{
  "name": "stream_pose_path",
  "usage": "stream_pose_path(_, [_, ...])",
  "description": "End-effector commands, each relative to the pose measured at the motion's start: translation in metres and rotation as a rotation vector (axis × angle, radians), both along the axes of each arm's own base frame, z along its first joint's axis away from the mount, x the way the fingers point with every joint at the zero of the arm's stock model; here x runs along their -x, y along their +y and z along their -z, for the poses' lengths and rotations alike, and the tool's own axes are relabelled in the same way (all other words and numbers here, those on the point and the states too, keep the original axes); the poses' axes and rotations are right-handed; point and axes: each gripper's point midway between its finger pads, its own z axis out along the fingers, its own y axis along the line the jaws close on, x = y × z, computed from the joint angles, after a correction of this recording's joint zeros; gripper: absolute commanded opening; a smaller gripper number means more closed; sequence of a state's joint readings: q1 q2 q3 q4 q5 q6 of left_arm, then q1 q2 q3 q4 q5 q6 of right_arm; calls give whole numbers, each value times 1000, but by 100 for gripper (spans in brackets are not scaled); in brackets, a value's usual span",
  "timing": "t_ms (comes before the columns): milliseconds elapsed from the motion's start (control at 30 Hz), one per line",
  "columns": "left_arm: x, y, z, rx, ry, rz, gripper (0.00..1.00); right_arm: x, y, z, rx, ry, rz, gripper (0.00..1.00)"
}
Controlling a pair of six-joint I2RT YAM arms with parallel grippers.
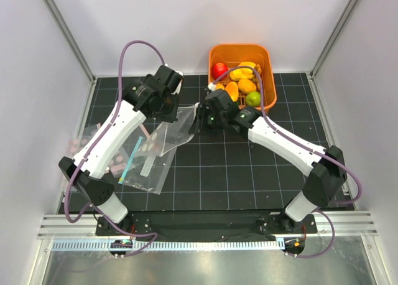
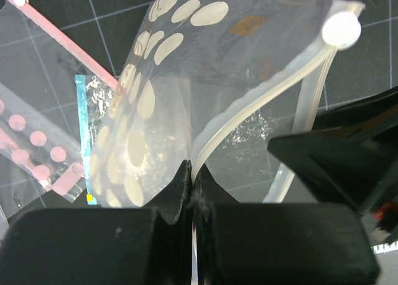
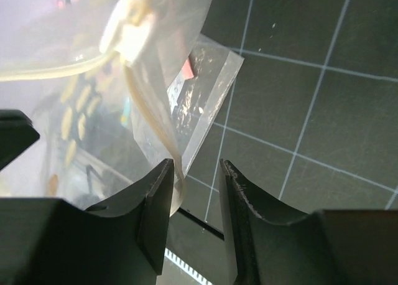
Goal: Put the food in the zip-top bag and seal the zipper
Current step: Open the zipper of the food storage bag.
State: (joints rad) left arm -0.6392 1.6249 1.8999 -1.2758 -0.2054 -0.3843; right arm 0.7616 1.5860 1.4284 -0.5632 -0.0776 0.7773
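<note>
Zip-top bag (image 1: 175,130): clear, floppy, white dots, held up over black grid mat (image 1: 236,167) between both arms. Left gripper (image 2: 188,174) clamped on bag edge beside zipper (image 2: 261,101). Right gripper (image 3: 196,188) fingers slightly apart, zipper between them, touching one finger. Food (image 1: 244,81) sits in orange basket (image 1: 241,48), far side

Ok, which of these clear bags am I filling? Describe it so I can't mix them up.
Start at the orange basket at the far edge of the mat. Just left of it, the zip-top bag is held up off the mat, pinched in the left claw. It alone has white oval dots; the pink-dotted bag and the teal-strip bag lie flat further left.
</note>
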Motion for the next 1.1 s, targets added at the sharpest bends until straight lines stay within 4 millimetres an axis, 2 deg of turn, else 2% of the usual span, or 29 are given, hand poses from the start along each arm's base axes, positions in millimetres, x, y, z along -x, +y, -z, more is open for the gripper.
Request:
stream_pose_path(0, [-6,-1,-17,35,-52,-4,0,-4,7,-19,-11,-43,7,37])
stream_pose_path(67, [-5,3,-9,11,-41,-5,0,-5,5,-16,-1,-42,15,29])
stream_pose_path(100, [-6,8,-7,-13,-46,-15,0,-6,2,-15,11,-41,27,18])
stream_pose_path(233, [-8,28,11,-126,-37,-43,0,-10,-27,8,155,-25,132,2])
stream_pose_path(300, [-7,29,19,-128,-26,-43,0,-5,-41,20,218,-1,149,1])
stream_pose_path(333, [-6,25,22,-113,-16,-32,0,-1,-49,31,256,14,160,1])
stream_pose_path(400, [-7,17,27,-77,-15,-22,0,2,-57,38,282,23,171,1])
stream_pose_path(433, [-5,14,36,-69,10,-14,0,7,-64,46,314,40,177,1])
stream_pose_path(533, [-6,7,50,-51,35,-9,0,11,-83,51,392,45,202,4])
stream_pose_path(600, [-7,4,55,-43,42,-6,0,10,-94,47,434,22,219,4])
stream_pose_path(667, [-7,-7,60,0,54,13,0,14,-98,40,435,-3,191,4])
stream_pose_path(733, [-8,-24,58,80,63,46,0,18,-102,44,443,-4,176,6])
stream_pose_path(833, [-9,-44,58,152,74,61,0,21,-102,51,437,-6,161,7])
stream_pose_path(900, [-11,-46,60,159,84,49,0,19,-86,53,381,-7,121,7])
stream_pose_path(967, [-15,-42,56,132,74,39,0,15,-69,51,321,-19,83,7])
stream_pose_path(1000, [-21,-32,52,86,47,16,0,9,-51,42,249,-45,45,7])
stream_pose_path(1033, [-17,-18,51,21,59,20,0,5,-39,44,225,-49,19,7])
stream_pose_path(1067, [-21,-8,43,-28,36,9,0,0,-29,41,193,-58,0,7])
